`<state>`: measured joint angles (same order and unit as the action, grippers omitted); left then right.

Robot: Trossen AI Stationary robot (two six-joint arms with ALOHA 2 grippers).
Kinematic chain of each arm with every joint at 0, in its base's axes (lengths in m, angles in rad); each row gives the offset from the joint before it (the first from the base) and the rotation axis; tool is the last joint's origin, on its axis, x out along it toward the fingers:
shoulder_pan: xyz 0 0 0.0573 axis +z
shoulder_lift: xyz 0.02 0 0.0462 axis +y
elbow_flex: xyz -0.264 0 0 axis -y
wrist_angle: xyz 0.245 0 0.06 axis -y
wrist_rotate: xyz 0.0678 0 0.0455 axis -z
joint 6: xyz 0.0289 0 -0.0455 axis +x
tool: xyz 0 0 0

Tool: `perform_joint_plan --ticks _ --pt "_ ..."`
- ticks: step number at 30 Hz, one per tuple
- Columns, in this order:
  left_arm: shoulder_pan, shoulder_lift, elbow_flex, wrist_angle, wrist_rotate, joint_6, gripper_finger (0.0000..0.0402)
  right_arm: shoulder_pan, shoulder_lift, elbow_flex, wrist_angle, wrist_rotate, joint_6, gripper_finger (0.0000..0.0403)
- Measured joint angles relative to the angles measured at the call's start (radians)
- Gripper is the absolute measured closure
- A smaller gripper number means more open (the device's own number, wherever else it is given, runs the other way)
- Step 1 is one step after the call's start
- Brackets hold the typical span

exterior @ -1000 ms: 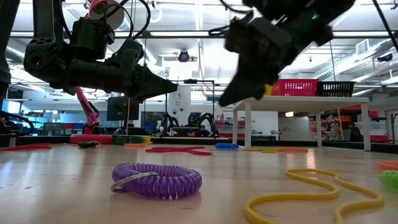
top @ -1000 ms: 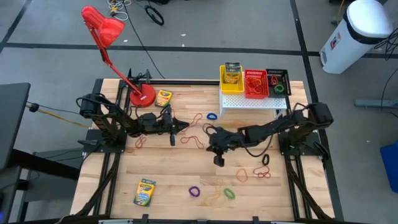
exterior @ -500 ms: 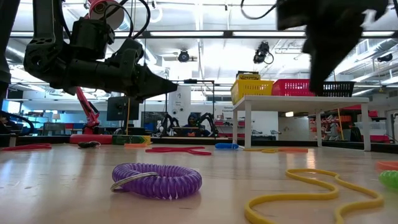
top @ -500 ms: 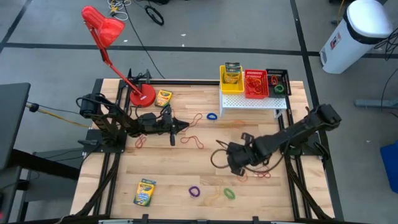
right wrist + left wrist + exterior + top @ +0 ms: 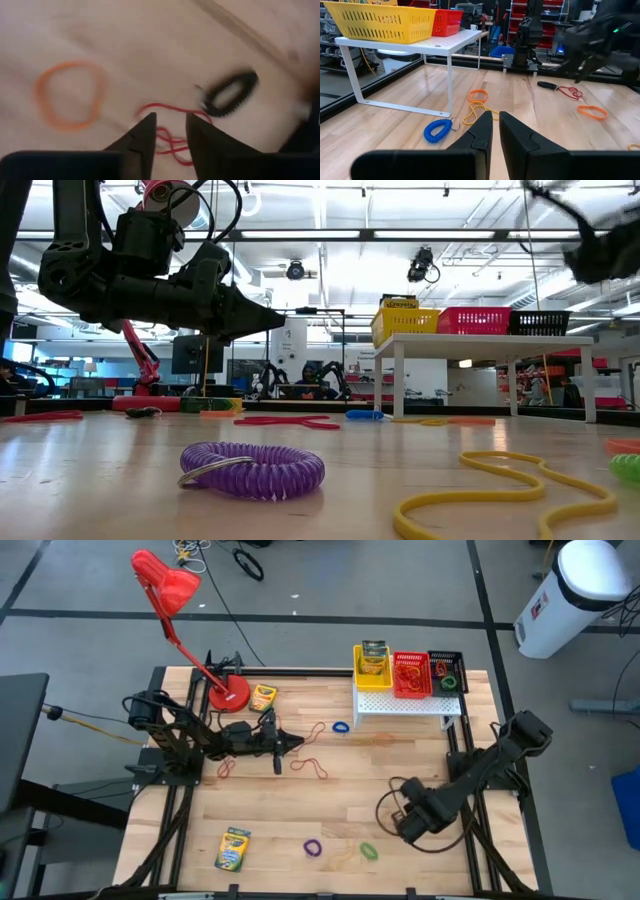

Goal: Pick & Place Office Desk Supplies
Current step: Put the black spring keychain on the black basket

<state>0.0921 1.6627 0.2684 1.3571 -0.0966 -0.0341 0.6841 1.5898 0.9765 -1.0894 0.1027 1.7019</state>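
My right gripper (image 5: pixel 412 825) hangs over the table's near right part, pointing down, open. In its wrist view (image 5: pixel 171 120) the fingers stand above a thin red rubber band (image 5: pixel 175 106), with an orange band (image 5: pixel 70 95) and a black coiled band (image 5: pixel 230 94) lying flat beside it. My left gripper (image 5: pixel 297 743) waits level at the table's left centre, shut and holding nothing (image 5: pixel 495 125). Yellow (image 5: pixel 371 665), red (image 5: pixel 411 675) and black (image 5: pixel 447 671) baskets stand on a white shelf (image 5: pixel 405 703) at the far right.
Crayon boxes lie at the far left (image 5: pixel 263 697) and near left (image 5: pixel 232 848). Purple (image 5: pixel 313 848), green (image 5: pixel 369 851) and blue (image 5: pixel 340 727) coiled bands lie loose on the wood. A red desk lamp (image 5: pixel 170 590) stands at the far left corner.
My right gripper has swung from the table's centre toward its near right corner and has tipped from a slant to pointing straight down. Nothing on the table has moved.
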Motion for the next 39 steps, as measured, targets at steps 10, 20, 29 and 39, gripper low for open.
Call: perform_joint_plan --ticks 10,20,29,39 --pt "0.0 0.0 0.0 0.0 0.0 0.0 0.0364 0.015 0.0 -0.164 0.053 -0.011 0.465 0.0213" --pt "0.0 0.0 0.0 0.0 0.0 0.0 0.0364 0.007 -0.003 -0.235 0.092 0.037 0.545 0.021" --pt "0.0 0.0 0.0 0.0 0.0 0.0 0.0364 -0.005 0.0 -0.244 0.116 0.083 0.461 0.0289" --pt "0.0 0.0 0.0 0.0 0.0 0.0 0.0364 -0.039 0.0 -0.13 0.134 0.18 0.288 0.0384"
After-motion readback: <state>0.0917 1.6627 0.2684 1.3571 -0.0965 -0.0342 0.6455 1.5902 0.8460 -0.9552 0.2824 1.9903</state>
